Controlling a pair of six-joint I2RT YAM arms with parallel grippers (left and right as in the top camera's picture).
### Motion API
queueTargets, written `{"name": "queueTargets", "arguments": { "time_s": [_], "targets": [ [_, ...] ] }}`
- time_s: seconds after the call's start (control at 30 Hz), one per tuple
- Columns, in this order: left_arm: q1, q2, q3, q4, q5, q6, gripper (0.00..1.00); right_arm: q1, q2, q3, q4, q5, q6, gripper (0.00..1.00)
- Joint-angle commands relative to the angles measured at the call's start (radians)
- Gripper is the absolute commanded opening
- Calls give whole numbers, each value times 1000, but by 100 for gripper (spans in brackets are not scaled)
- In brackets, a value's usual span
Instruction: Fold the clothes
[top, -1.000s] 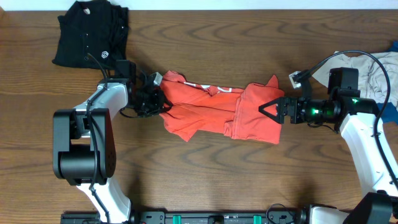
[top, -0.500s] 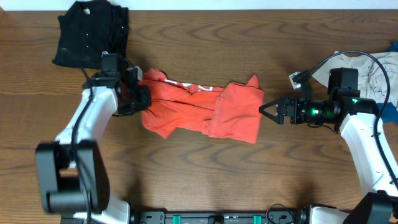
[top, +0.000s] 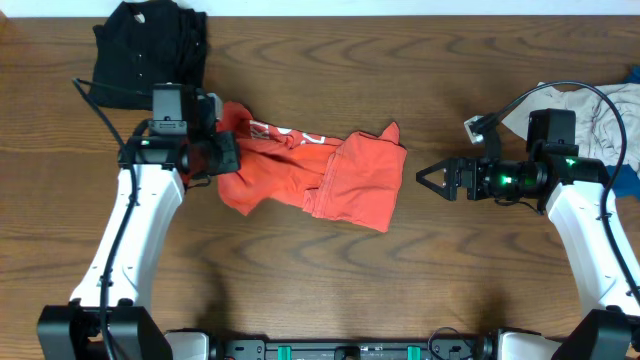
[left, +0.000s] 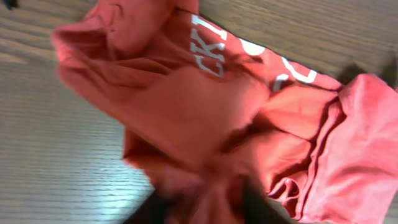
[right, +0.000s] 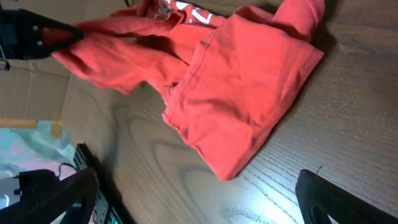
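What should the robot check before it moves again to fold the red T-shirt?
1. The red T-shirt lies flat: not ok, it is bunched up.
2. The left hand grips the T-shirt's left end: cannot tell, its own view is blurred.
3. The right hand is open: ok.
4. The right hand is clear of the T-shirt: ok, bare table shows between them.
5. The pale clothes lie apart from the T-shirt: ok.

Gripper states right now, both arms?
Left gripper: at the red T-shirt, view blurred, cannot tell.
Right gripper: open, holding nothing.
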Motion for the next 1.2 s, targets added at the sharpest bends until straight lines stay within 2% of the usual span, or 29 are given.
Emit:
{"name": "queueTargets", "arguments": {
  "time_s": [0.0, 0.23, 0.6, 0.8, 1.0, 1.17],
  "targets": [
    [0, 12, 2, -4, -20, -9, 98, 15, -19, 2, -8, -7, -23, 99],
    [37, 100, 1, 7, -24, -9, 98, 15, -19, 2, -34, -7, -47, 99],
    [189, 257, 2, 102, -24, 37, 98, 15, -19, 2, -42, -7, -59, 99],
    [222, 296, 2, 146, -20, 48, 98, 15, -19, 2, -42, -7, -59, 99],
    [221, 322, 2, 166, 55, 57, 98, 15, -19, 2, -37, -7, -59, 99],
    [221, 382, 2, 203, 183, 72, 98, 15, -19, 2, -42, -8, -58, 99]
  ]
}}
